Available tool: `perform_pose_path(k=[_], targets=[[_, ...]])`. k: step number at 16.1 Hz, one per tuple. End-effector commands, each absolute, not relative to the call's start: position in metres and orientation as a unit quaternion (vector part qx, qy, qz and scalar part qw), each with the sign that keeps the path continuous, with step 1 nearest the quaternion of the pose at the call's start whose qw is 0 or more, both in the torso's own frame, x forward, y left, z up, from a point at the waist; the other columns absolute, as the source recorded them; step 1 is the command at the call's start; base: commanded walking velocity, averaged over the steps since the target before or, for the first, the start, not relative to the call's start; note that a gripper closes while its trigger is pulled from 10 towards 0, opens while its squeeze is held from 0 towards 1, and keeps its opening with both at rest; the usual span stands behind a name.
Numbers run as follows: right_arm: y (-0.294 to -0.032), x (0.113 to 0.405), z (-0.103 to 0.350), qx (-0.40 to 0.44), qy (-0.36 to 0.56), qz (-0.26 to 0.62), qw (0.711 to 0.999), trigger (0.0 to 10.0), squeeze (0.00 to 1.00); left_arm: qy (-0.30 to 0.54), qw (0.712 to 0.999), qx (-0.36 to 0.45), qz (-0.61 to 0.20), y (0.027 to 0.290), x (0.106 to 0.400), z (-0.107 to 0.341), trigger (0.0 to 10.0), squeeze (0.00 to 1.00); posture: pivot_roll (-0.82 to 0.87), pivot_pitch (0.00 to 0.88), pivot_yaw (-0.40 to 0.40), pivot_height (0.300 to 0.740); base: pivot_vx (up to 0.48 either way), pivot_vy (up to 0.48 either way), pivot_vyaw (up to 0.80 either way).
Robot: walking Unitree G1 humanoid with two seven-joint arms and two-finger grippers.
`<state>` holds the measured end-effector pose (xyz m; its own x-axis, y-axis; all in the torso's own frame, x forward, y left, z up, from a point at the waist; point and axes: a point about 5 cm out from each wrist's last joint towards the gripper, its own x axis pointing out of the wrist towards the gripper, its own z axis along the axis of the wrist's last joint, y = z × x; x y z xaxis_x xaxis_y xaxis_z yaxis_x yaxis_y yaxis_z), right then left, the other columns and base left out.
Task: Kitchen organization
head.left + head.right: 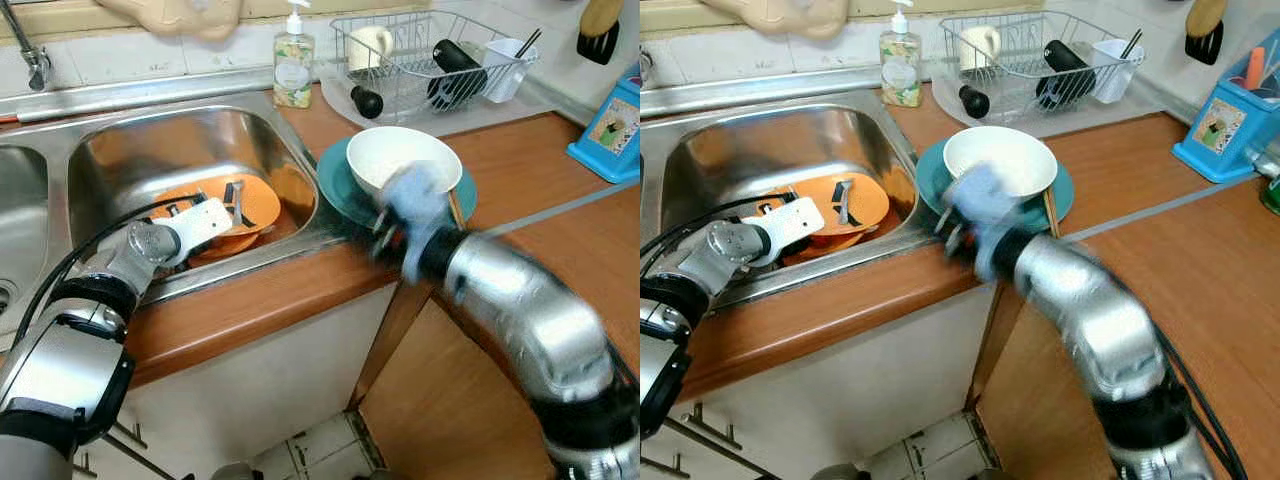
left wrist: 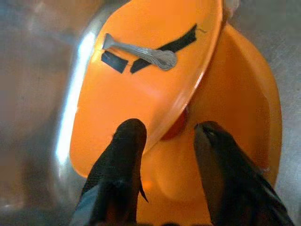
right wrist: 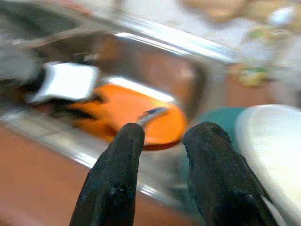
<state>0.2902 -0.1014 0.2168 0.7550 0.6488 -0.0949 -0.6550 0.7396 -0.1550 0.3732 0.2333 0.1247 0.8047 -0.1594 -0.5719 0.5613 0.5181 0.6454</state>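
In the sink (image 1: 120, 150), orange plates (image 2: 155, 94) with spoon (image 2: 141, 49); both tools empty, parted.

This is a home kitchen: a steel sink (image 1: 190, 150), a soap bottle (image 1: 293, 62), a dish rack (image 1: 430, 62) with cups, and a wooden table (image 1: 560, 230).

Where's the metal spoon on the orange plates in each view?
Left eye: metal spoon on the upper orange plate in the steel sink.
Right eye: same spot.
Left wrist: beyond the fingers.
Right wrist: blurred.
Shared landmark: the orange plate.
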Motion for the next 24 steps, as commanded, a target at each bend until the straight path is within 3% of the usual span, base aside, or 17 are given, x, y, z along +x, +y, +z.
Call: perform_pose_path(k=[1, 2, 3, 4, 10, 11, 13, 14, 15, 16, 17, 18, 19, 20, 21, 23, 24], targets=[[-0.114, 0.299, 0.222, -0.082, 0.016, 0.307, 0.948, 10.0, 0.0, 0.194, 0.855, 0.431, -0.213, 0.229, 0.38, 0.139, 10.0, 0.97, -0.16, 0.0, -0.018, 0.74, 0.0, 0.0, 0.0], [-0.125, 0.306, 0.226, -0.067, 0.015, 0.275, 0.959, 10.0, 0.15, 0.166, 0.877, 0.398, -0.209, 0.226, 0.381, 0.145, 10.0, 0.0, -0.16, 0.0, -0.021, 0.74, 0.0, 0.0, 0.0], [-0.125, 0.306, 0.226, -0.067, 0.015, 0.275, 0.959, 10.0, 0.15, 0.166, 0.877, 0.398, -0.209, 0.226, 0.381, 0.145, 10.0, 0.0, -0.16, 0.0, -0.021, 0.74, 0.0, 0.0, 0.0], [-0.135, 0.314, 0.229, -0.054, 0.016, 0.245, 0.968, 10.0, 1.0, 0.133, 0.898, 0.362, -0.21, 0.223, 0.381, 0.149, 10.0, 0.0, -0.16, 0.0, -0.025, 0.74, 0.0, 0.0, 0.0], [-0.173, 0.342, 0.234, -0.024, 0.052, 0.149, 0.987, 10.0, 1.0, -0.004, 0.936, 0.237, -0.261, 0.203, 0.367, 0.167, 10.0, 0.03, -0.15, 0.0, -0.043, 0.74, 0.0, 0.0, 0.0], [-0.182, 0.348, 0.233, -0.021, 0.07, 0.127, 0.989, 10.0, 1.0, -0.024, 0.937, 0.208, -0.278, 0.197, 0.361, 0.173, 10.0, 1.0, -0.15, 0.0, -0.041, 0.74, 0.0, 0.0, 0.0], [-0.197, 0.356, 0.231, -0.004, 0.088, 0.093, 0.992, 10.0, 1.0, -0.044, 0.934, 0.183, -0.304, 0.189, 0.352, 0.181, 10.0, 1.0, -0.15, 0.0, -0.04, 0.74, 0.0, 0.0, 0.0], [-0.204, 0.36, 0.229, 0.007, 0.103, 0.076, 0.992, 10.0, 0.81, -0.053, 0.932, 0.165, -0.32, 0.184, 0.346, 0.185, 10.0, 1.0, -0.15, 0.0, -0.035, 0.74, 0.0, 0.0, 0.0], [-0.208, 0.363, 0.228, 0.014, 0.113, 0.067, 0.991, 10.0, 0.81, -0.057, 0.93, 0.154, -0.33, 0.181, 0.343, 0.187, 10.0, 1.0, -0.15, 0.0, -0.035, 0.74, 0.0, 0.0, 0.0], [-0.211, 0.364, 0.227, 0.022, 0.121, 0.063, 0.99, 10.0, 0.04, -0.059, 0.927, 0.145, -0.341, 0.178, 0.339, 0.189, 10.0, 1.0, -0.15, 0.0, -0.034, 0.74, 0.0, 0.0, 0.0], [-0.213, 0.366, 0.225, 0.051, 0.142, 0.069, 0.986, 10.0, 0.0, -0.058, 0.92, 0.131, -0.366, 0.172, 0.331, 0.19, 10.0, 0.0, -0.16, 0.0, -0.037, 0.74, 0.0, 0.0, 0.0], [-0.214, 0.366, 0.224, 0.058, 0.147, 0.071, 0.985, 10.0, 0.0, -0.058, 0.918, 0.126, -0.372, 0.17, 0.328, 0.19, 10.0, 0.0, -0.16, 0.0, -0.037, 0.74, 0.0, 0.0, 0.0], [-0.211, 0.367, 0.221, 0.071, 0.161, 0.087, 0.981, 9.0, 0.0, -0.057, 0.917, 0.12, -0.375, 0.167, 0.324, 0.191, 10.0, 0.0, -0.16, 0.0, -0.038, 0.74, 0.0, 0.0, 0.0], [-0.207, 0.369, 0.219, 0.08, 0.168, 0.106, 0.977, 4.5, 0.0, -0.054, 0.918, 0.112, -0.376, 0.165, 0.32, 0.192, 10.0, 0.0, -0.16, 0.0, -0.038, 0.74, 0.0, 0.0, 0.0], [-0.202, 0.369, 0.218, 0.09, 0.173, 0.122, 0.973, 2.0, 0.0, -0.05, 0.919, 0.106, -0.377, 0.163, 0.317, 0.193, 10.0, 0.0, -0.16, 0.0, -0.038, 0.74, 0.0, 0.0, 0.0], [-0.195, 0.369, 0.218, 0.108, 0.18, 0.144, 0.967, 0.0, 0.0, -0.044, 0.919, 0.099, -0.38, 0.16, 0.312, 0.195, 10.0, 0.0, -0.15, 0.0, -0.04, 0.74, 0.0, 0.0, 0.0], [-0.192, 0.369, 0.217, 0.123, 0.182, 0.155, 0.963, 0.0, 0.0, -0.042, 0.918, 0.096, -0.382, 0.158, 0.311, 0.195, 10.0, 0.0, -0.15, 0.0, -0.04, 0.74, 0.0, 0.0, 0.0]])
